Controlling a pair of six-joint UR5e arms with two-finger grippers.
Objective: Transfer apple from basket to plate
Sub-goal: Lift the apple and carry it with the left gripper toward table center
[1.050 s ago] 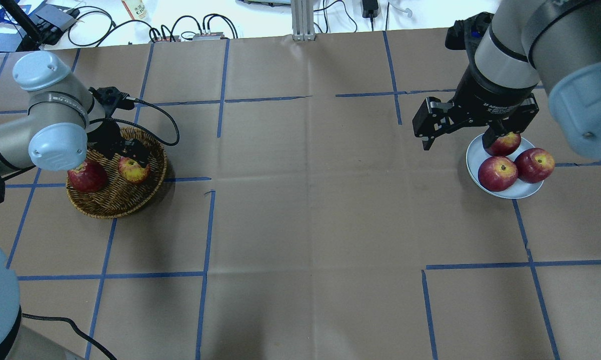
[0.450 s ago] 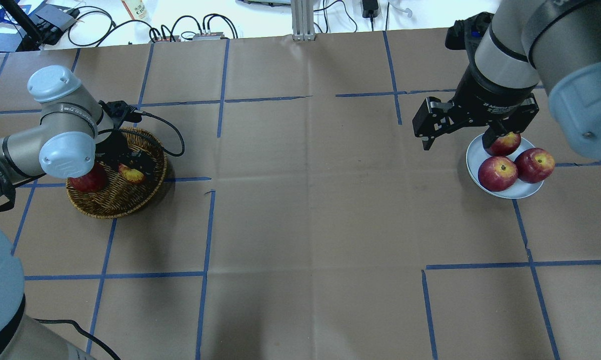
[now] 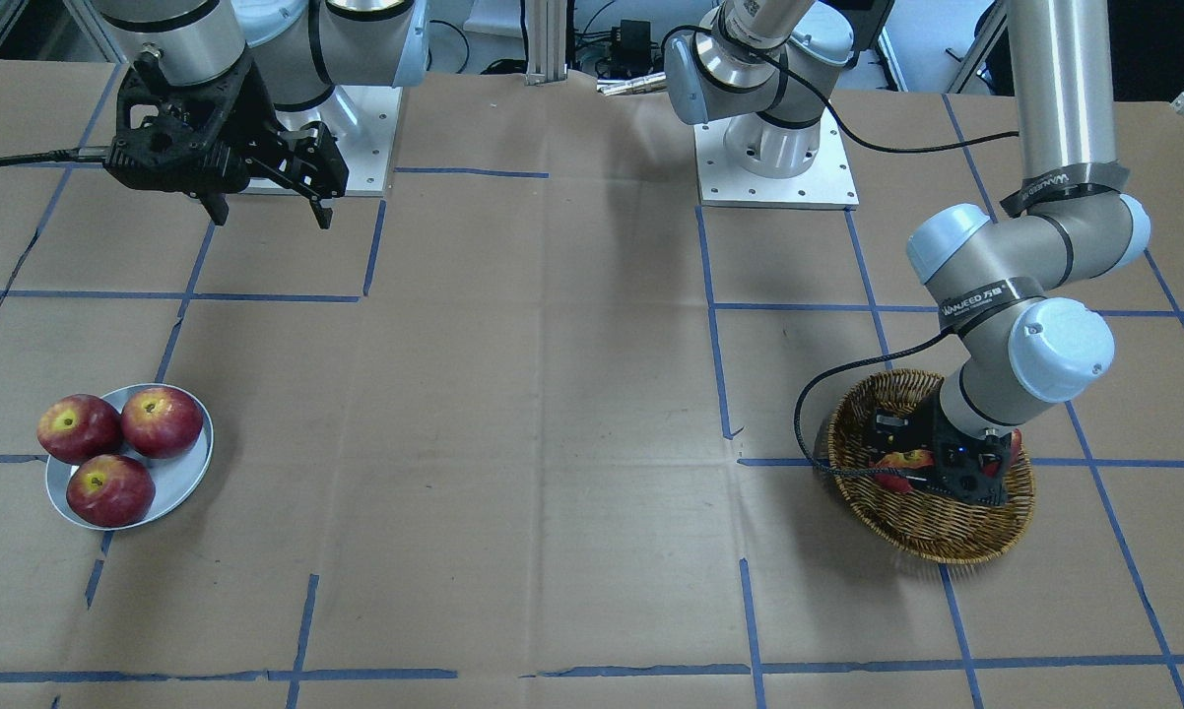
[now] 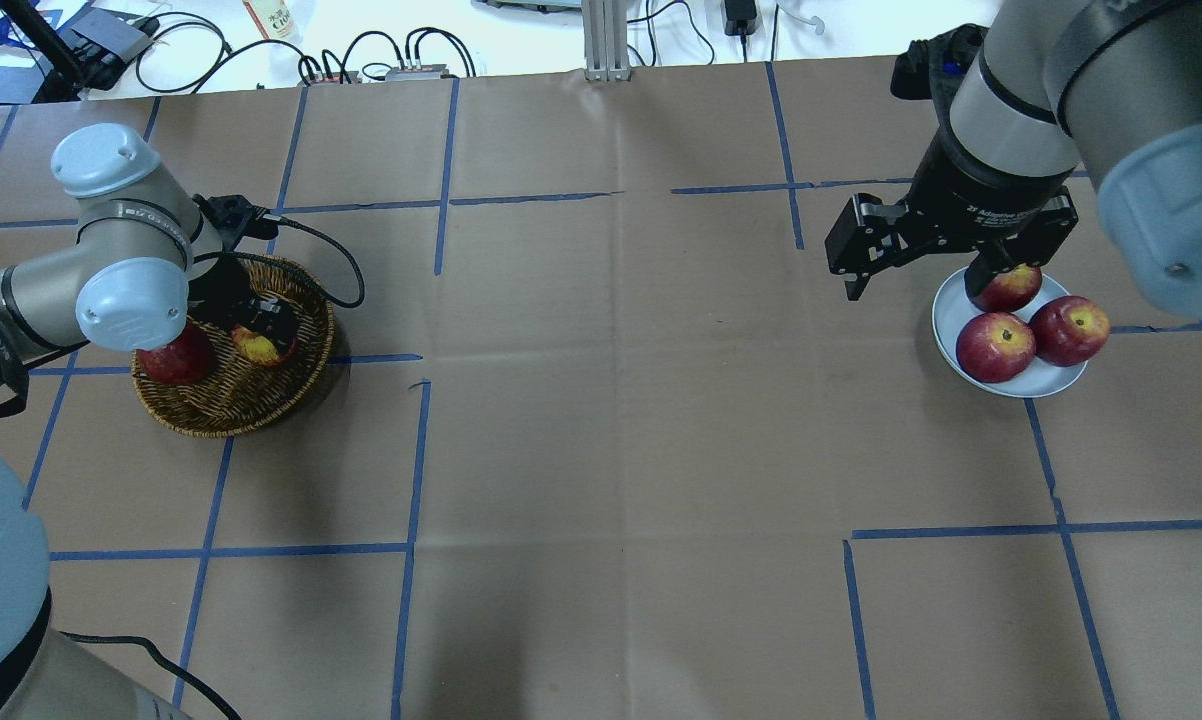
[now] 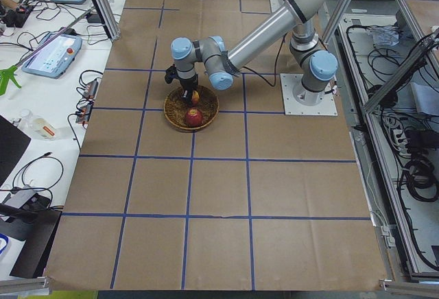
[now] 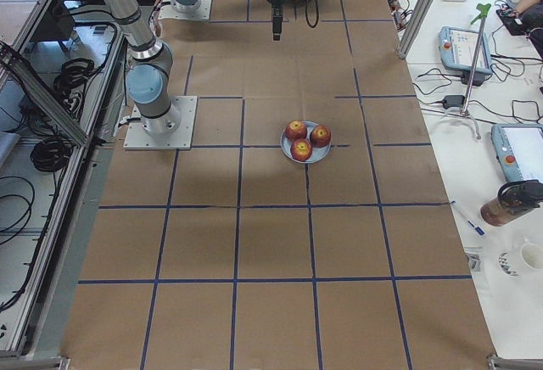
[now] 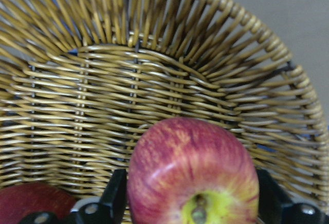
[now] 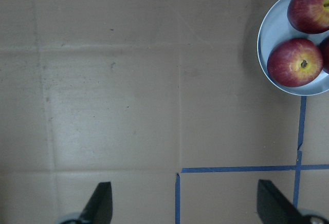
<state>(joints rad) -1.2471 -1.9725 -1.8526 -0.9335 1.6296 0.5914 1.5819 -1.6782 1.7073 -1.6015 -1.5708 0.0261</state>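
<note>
Basket point(image 7: 154, 54) floor behind; apple point(image 7: 193, 172) btwn left fingers point(image 7: 115, 203).

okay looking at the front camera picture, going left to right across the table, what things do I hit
plate with three apples → right gripper, raised above the table → bare brown paper → basket, with the left gripper down inside it around the apple.

The round golden-brown woven wicker basket point(image 7: 154, 54) looks rough and ribbed, its strands faintly shiny. At 6 o'clock in the left wrist view, the red apple with a yellow-streaked top point(image 7: 193, 175) has smooth, waxy, glossy skin. The small round pale grey-blue plate point(image 8: 272, 29) appears smooth and glazed, possibly ceramic. The brown paper table cover point(image 4: 621, 420) is matt and creased, crossed by blue tape lines point(image 4: 416, 450).
</note>
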